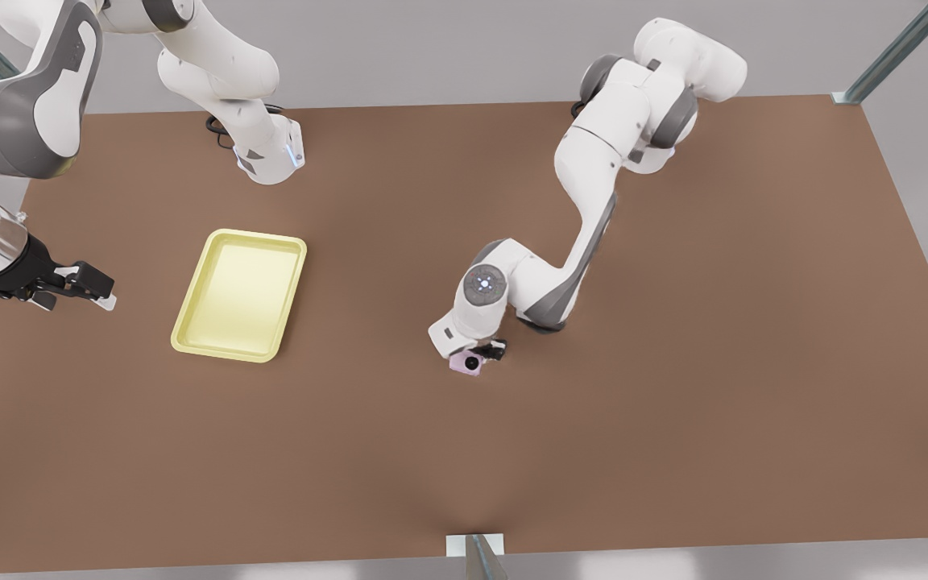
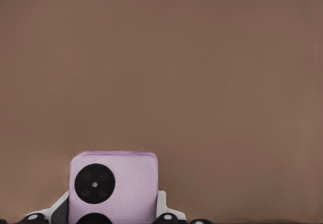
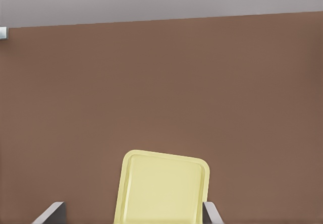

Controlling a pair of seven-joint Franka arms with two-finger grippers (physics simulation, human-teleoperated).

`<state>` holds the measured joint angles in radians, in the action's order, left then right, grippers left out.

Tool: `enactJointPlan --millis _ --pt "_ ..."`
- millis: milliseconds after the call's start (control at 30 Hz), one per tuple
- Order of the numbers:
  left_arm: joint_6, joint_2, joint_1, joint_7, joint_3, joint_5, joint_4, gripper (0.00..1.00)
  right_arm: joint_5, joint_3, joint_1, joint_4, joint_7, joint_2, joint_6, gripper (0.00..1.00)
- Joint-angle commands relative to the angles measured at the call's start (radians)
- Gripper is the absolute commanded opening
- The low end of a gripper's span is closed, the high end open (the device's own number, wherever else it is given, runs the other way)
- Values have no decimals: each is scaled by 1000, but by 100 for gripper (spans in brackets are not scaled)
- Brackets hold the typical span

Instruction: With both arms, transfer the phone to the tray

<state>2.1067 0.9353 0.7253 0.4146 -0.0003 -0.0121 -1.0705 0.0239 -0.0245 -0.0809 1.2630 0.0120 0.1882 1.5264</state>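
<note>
While your left gripper sat low, fingers closed on the phone, your right gripper waited — spread apart — beside the tray.

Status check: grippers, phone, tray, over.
Left gripper shut on phone, table centre. Right gripper open, waiting beside tray. Bare table between phone and tray.
</note>
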Motion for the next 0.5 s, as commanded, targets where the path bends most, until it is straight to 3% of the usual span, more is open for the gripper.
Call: enactJointPlan --millis 0,67,167,467 --pt "1 25 29 285 0 -3 32 76 1 0 0 0 0 -1 -2 100" --pt "12 132 52 279 -1 -3 184 76 1 0 1 1 0 -3 -3 100" --pt "170 186 95 253 0 -2 196 76 1 0 1 1 0 -3 -3 100" --pt "254 257 131 220 -1 -2 213 76 1 0 1 1 0 -1 -2 100"
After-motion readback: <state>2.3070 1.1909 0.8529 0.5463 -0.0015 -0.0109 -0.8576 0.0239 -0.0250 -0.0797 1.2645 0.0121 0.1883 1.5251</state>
